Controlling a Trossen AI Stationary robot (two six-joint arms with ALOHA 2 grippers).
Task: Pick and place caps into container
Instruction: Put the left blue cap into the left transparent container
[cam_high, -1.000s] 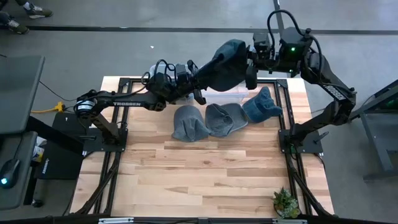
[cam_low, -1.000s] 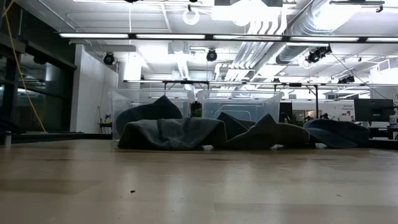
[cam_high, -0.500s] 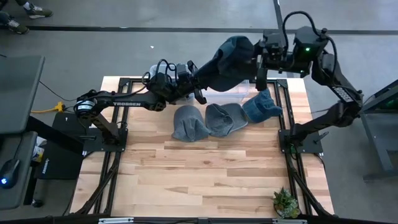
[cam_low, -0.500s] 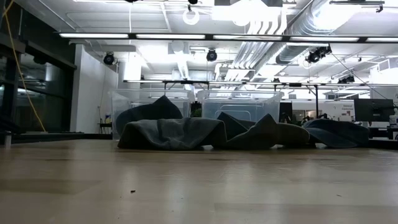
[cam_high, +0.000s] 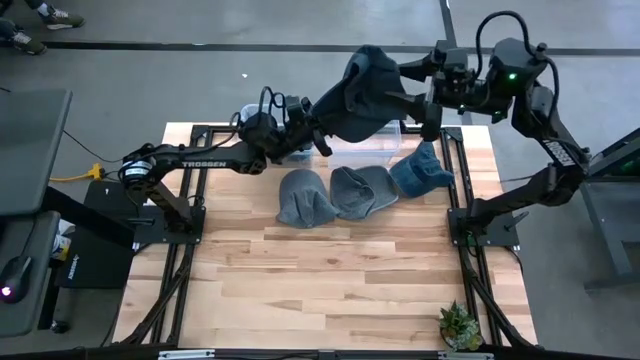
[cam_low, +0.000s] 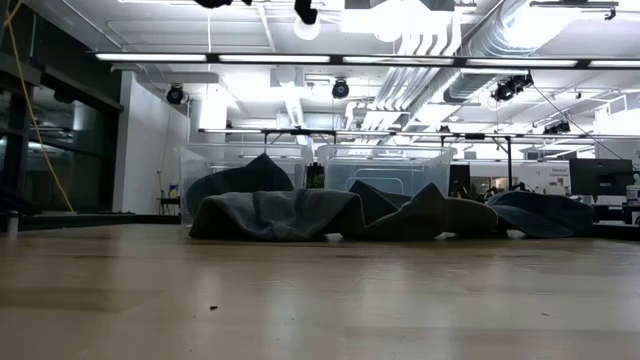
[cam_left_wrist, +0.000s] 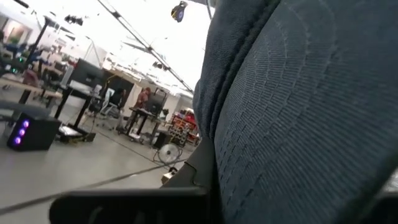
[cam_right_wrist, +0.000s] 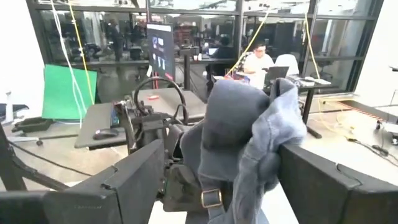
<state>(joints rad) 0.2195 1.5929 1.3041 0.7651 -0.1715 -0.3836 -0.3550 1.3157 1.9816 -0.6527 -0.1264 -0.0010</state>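
Note:
A dark blue cap (cam_high: 365, 90) is held up in the air over the clear container (cam_high: 385, 152) at the table's far edge. My left gripper (cam_high: 322, 132) is shut on the cap's lower end. My right gripper (cam_high: 416, 97) stands open just to the cap's right. In the right wrist view the cap's strap end (cam_right_wrist: 249, 143) hangs between its spread fingers (cam_right_wrist: 134, 180); whether it touches them I cannot tell. Three more caps lie crown up in a row on the table: a grey-blue cap (cam_high: 305, 197), a grey cap (cam_high: 362, 188) and a blue cap (cam_high: 420, 170). My left gripper holds the blue cap by its lower left end (cam_high: 333, 122), coming from the table's left and slanting upward. The cloth (cam_left_wrist: 298, 124) fills the right part of the wrist view and a black finger shows at the bottom left. The cap stands up and away from the gripper, lifted clear of table and container.
The low view shows two clear bins (cam_low: 240, 165) (cam_low: 385, 170) behind the row of caps. A small potted plant (cam_high: 460, 325) stands at the near right corner. Bare wood (cam_high: 330, 280) covers the table's near half. Black frame rails (cam_high: 455, 190) run along the sides.
My right gripper has opened, let go of the lifted cap and drawn back toward the table's right edge. The cap stays up in my left gripper's hold, its upper end now free and a little farther toward the far edge.

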